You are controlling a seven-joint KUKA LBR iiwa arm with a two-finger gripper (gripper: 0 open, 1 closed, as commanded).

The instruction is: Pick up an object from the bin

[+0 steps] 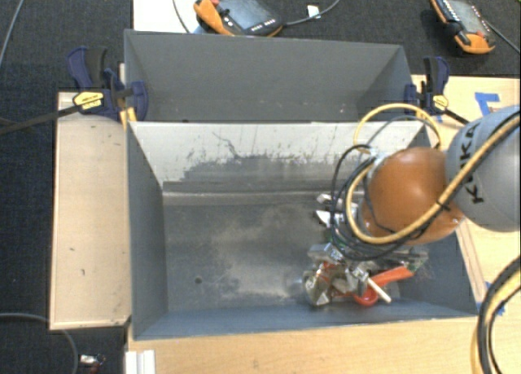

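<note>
My gripper (340, 258) hangs low over the bin's front right part, just under the orange dome on the wrist. Right beneath it lies a small heap. An orange-red handled tool (386, 276) sticks out of the heap to the right. A silvery metal piece (318, 286) lies at its left end, close to the bin's front wall. A small white thing (326, 217) shows just left of the gripper's body, against the floor. The dome and cables hide where the gripper meets the heap.
The arm comes in over the bin's right rim, with yellow and black cables looping round the dome. The bin's floor to the left and toward the back wall is bare scuffed grey metal.
</note>
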